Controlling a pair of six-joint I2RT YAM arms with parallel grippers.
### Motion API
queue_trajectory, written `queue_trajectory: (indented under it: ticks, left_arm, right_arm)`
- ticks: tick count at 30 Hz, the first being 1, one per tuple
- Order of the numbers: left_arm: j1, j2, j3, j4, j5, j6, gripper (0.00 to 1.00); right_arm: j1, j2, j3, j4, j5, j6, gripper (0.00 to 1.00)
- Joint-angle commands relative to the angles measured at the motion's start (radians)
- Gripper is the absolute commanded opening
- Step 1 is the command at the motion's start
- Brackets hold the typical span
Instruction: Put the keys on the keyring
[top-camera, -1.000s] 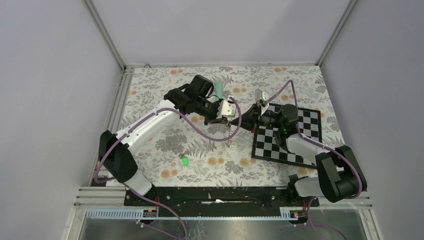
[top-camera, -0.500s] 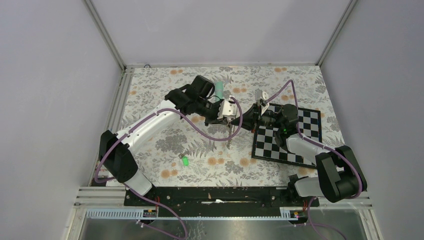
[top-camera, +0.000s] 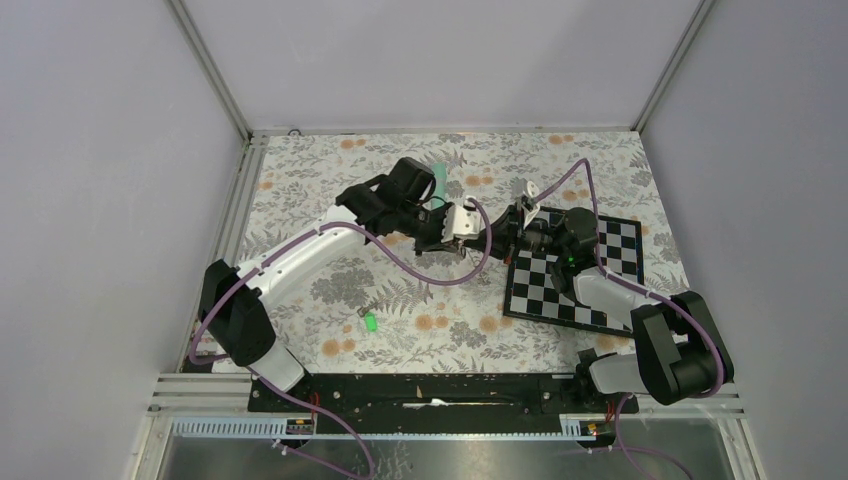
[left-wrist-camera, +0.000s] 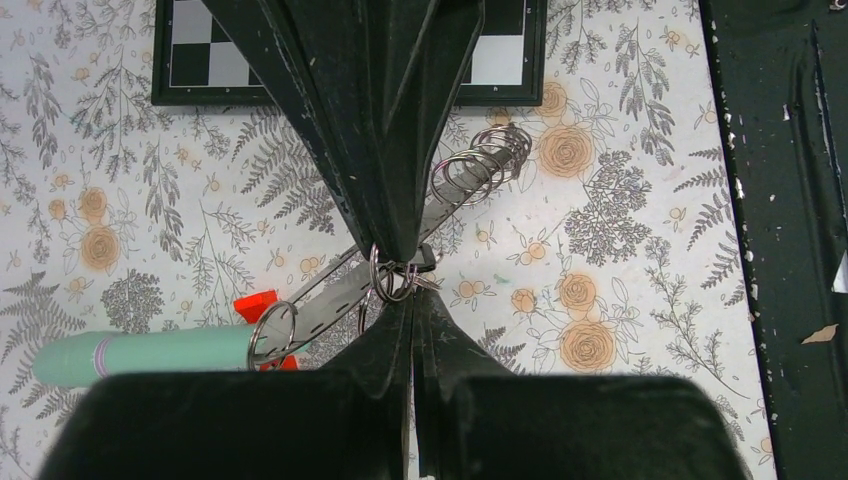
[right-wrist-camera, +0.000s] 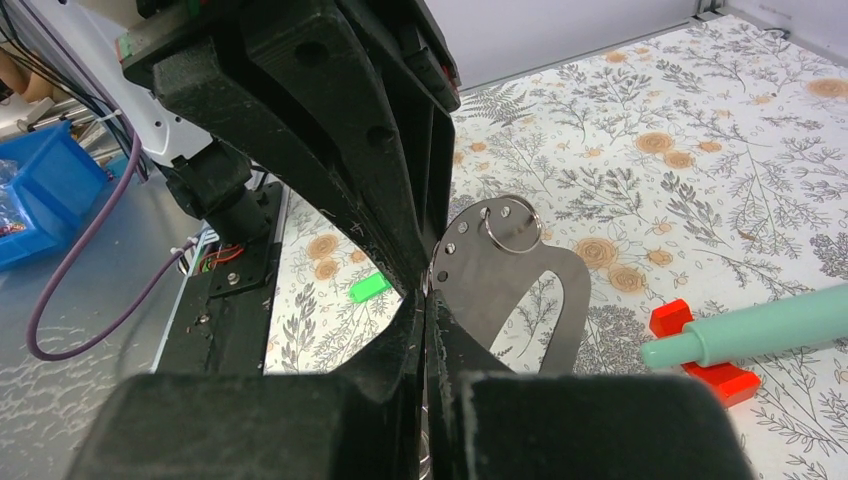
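Well left of the chessboard (top-camera: 548, 296), toward my bases, the green-headed key (top-camera: 370, 322) lay loose on the flowered cloth (top-camera: 300, 200), threaded on nothing. Just off the chessboard's left edge, my left claw (left-wrist-camera: 410, 312) was pressed together on the small rings near the middle of the keyring (right-wrist-camera: 468, 268). My right claw (right-wrist-camera: 425, 315), also squeezed tight, met it tip to tip from the chessboard's side, seemingly pinching that same middle part.

I judged the step to be steadying the keyring for threading. I should grip firmly, avoid twisting one claw against the other, and keep the split ring (right-wrist-camera: 513, 225) exposed.

The keyring was a flat, dull metal strap forming an oval loop, riveted, with that bright ring through it. The darker key I could not pick out.
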Motion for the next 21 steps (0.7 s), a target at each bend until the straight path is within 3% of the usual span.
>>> queue_trajectory:
  ticks: [1, 21]
  left_arm:
    - [-0.035, -0.012, -0.003, 0.076, 0.030, -0.043, 0.00]
    - [-0.057, -0.003, -0.018, 0.275, -0.050, -0.339, 0.00]
  right_arm:
    - [0.001, -0.017, 0.023, 0.068, 0.047, -0.003, 0.00]
    - [0.001, -0.009, -0.010, 0.098, 0.145, 0.023, 0.00]
